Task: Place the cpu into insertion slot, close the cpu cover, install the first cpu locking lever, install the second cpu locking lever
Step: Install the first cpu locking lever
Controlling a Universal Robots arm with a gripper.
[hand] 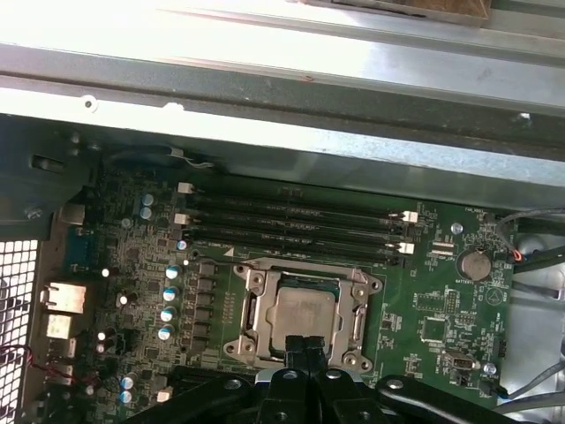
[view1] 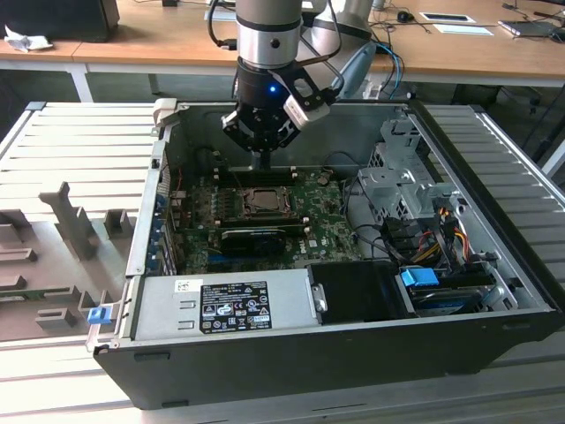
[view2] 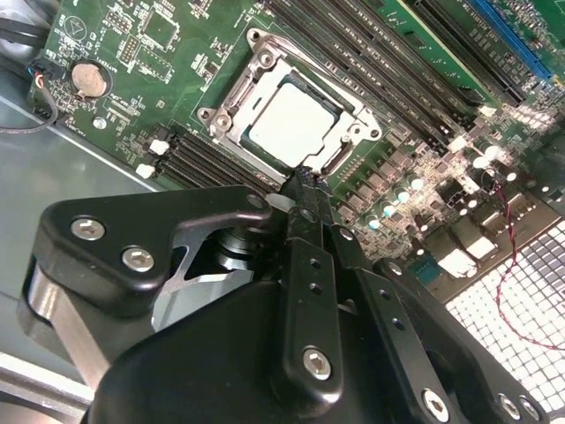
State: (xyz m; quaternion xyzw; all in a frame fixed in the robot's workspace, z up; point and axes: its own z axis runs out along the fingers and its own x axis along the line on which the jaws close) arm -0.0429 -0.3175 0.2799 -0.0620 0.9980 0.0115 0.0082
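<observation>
In the exterior view, the end effector (view1: 262, 164) is hanging inside one open computer case (view1: 353, 358), near the insertion slot (view1: 245, 208). In the second wrist view, its fingers are pressing together beside the one cpu (view2: 291, 119), which is lying in the slot under the cpu cover (view2: 265, 62). In the first wrist view, four memory slots (hand: 296, 219) are lying alongside.

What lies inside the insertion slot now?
The cpu lies flat in the slot, framed by the cover. The fingers hide one edge; what is under the cpu is covered.
</observation>
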